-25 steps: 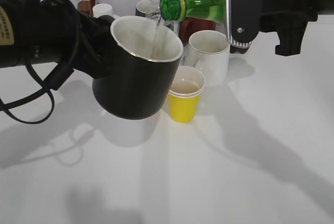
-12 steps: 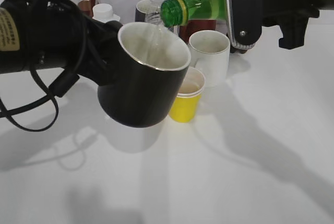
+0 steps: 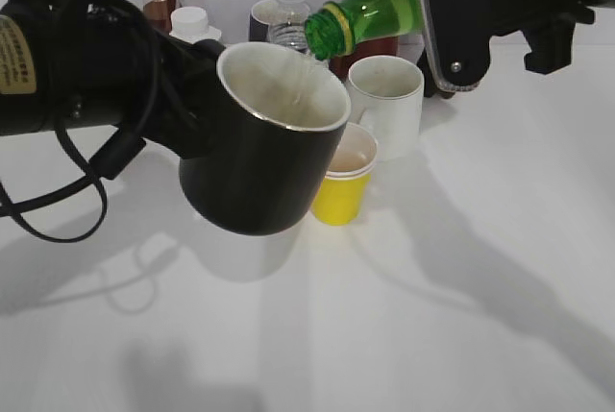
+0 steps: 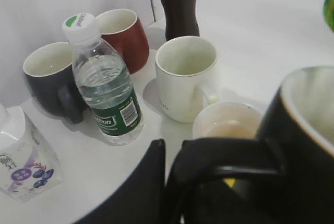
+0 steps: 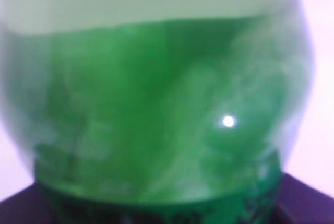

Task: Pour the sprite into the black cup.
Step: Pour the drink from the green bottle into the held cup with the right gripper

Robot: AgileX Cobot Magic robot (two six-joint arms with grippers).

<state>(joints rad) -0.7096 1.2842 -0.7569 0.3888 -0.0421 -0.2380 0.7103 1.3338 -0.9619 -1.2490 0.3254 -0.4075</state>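
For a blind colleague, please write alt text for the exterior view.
The left gripper holds a black cup raised and tilted, while a green Sprite bottle tips its open mouth over the rim. Behind stand a yellow paper cup and a white mug.

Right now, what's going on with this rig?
Mid-pour. The left gripper holds the black mug off the table, tilted toward the camera. The right arm holds the green Sprite bottle tipped, its open mouth just above the mug's far rim. A thin stream is visible. A yellow paper cup and a white mug stand right behind.
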